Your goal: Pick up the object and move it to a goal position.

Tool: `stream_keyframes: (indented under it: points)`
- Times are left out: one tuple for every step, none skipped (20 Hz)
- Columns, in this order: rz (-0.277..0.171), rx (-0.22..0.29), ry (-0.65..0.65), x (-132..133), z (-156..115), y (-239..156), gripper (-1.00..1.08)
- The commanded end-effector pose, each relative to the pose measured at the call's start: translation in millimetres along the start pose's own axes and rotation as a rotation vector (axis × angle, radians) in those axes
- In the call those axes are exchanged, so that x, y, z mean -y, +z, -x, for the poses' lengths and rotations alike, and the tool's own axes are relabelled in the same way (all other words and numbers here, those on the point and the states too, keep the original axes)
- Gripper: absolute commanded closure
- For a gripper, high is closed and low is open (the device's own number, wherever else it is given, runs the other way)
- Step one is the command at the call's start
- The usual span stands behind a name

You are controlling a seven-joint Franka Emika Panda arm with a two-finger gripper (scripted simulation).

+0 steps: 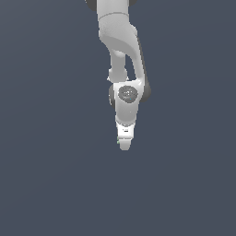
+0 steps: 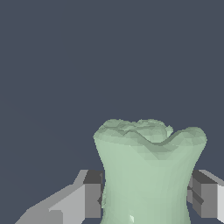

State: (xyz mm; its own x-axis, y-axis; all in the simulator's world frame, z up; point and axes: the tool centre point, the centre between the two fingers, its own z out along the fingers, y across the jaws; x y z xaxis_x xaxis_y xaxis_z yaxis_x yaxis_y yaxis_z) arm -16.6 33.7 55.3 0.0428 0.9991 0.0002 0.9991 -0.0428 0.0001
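Two grey fingers (image 2: pixel 89 194) of the gripper (image 2: pixel 146 197) press against opposite sides of the object (image 2: pixel 148 175) in the wrist view — a pale mint-green lump with a knobbly, ridged end — so the hand is clamped on it. From the exterior view the white arm (image 1: pixel 122 46) hangs down against a plain dark grey-blue background (image 1: pixel 46 161), the gripper (image 1: pixel 124 144) at its lowest point, and only a faint sliver of green (image 1: pixel 119 143) shows at the fingertips — the object is almost wholly hidden there.
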Motion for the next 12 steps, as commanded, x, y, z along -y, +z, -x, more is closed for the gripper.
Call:
stream_keyframes:
  points:
    - [0.000, 0.000, 0.000, 0.1, 0.0, 0.9, 1.08]
    - [0.000, 0.000, 0.000, 0.1, 0.0, 0.9, 1.08]
    - [0.000, 0.000, 0.000, 0.1, 0.0, 0.9, 1.08]
    - [0.000, 0.000, 0.000, 0.1, 0.0, 0.9, 1.08]
    - [0.000, 0.000, 0.000, 0.1, 0.0, 0.9, 1.08]
    - [0.000, 0.000, 0.000, 0.1, 0.0, 0.9, 1.08]
    - [0.000, 0.000, 0.000, 0.1, 0.0, 0.9, 1.08]
    - [0.000, 0.000, 0.000, 0.1, 0.0, 0.9, 1.08]
    - [0.001, 0.000, 0.000, -0.4, -0.1, 0.0, 1.08]
    - [0.001, 0.000, 0.000, -0.3, -0.3, -0.3, 1.08]
    - [0.001, 0.000, 0.000, -0.2, -0.9, -1.1, 1.08]
    - [0.001, 0.000, 0.000, 0.1, -2.0, -2.5, 1.08]
